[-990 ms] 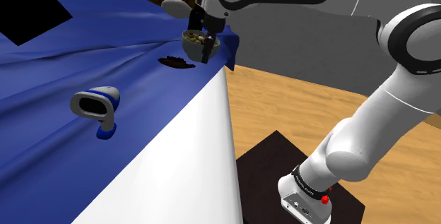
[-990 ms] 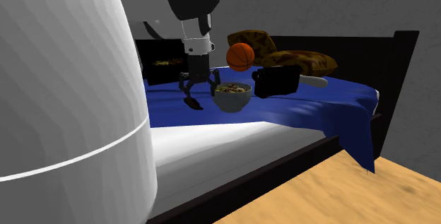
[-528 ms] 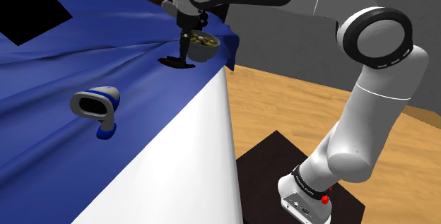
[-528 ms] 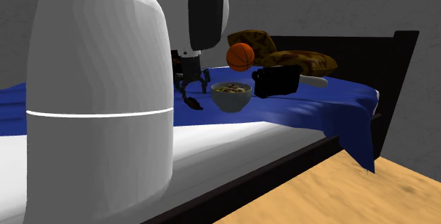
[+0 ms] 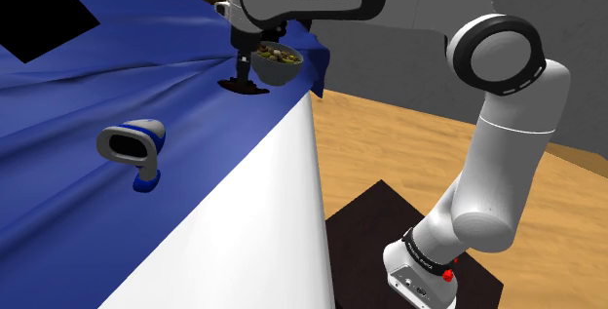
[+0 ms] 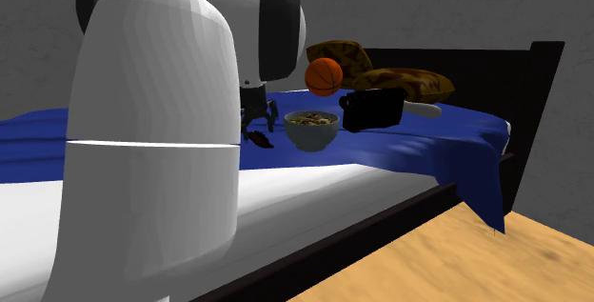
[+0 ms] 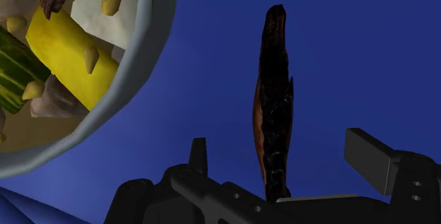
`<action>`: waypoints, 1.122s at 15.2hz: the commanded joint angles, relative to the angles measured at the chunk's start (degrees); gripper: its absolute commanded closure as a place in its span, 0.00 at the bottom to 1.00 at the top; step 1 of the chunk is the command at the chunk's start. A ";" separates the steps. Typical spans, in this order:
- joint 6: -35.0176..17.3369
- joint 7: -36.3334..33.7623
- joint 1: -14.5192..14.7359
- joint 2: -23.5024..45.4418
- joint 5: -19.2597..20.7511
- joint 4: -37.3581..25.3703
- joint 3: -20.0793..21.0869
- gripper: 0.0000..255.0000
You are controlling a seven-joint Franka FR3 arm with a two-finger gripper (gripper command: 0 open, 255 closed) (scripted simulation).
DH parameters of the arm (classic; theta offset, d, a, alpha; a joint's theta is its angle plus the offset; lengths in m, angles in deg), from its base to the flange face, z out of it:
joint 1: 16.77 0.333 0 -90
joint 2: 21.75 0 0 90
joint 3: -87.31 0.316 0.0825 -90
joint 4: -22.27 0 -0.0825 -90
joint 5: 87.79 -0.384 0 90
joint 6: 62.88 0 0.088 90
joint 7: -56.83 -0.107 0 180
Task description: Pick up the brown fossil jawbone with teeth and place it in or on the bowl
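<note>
The dark brown jawbone (image 5: 244,86) lies flat on the blue bed cover, just to the shoulder view's left of the grey bowl (image 5: 273,72). The bowl holds mixed food. My gripper (image 5: 243,64) hangs straight above the bone, open, pointing down. In the wrist view the long thin jawbone (image 7: 274,109) runs between my fingers (image 7: 198,155), which stand apart on either side without touching it. The bowl's rim (image 7: 157,39) curves close beside the bone. In the second exterior view the gripper (image 6: 257,119) is low over the jawbone (image 6: 257,140), beside the bowl (image 6: 311,137).
A grey and blue handheld scanner (image 5: 136,146) lies on the blue cover (image 5: 117,83) nearer the camera. An orange basketball (image 6: 324,75), a black box (image 6: 373,109) and brown pillows (image 6: 405,81) sit behind the bowl. The bed's white side (image 5: 263,219) drops to a wooden floor.
The arm has swung to the shoulder view's left, carrying the open gripper from beside the bowl to right over the jawbone and lower. Nothing on the bed has moved.
</note>
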 commanded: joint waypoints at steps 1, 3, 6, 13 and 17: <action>-2.00 -0.20 -0.06 0.21 0.13 1.79 -0.05 0.00; -2.00 -0.20 -0.06 0.21 0.13 1.79 -0.05 0.00; -2.00 -0.20 -0.06 0.21 0.13 1.79 -0.05 0.00; -1.99 -0.20 -0.06 0.22 0.13 1.78 -0.05 1.00; -1.99 -0.20 -0.06 0.21 0.13 1.78 -0.05 1.00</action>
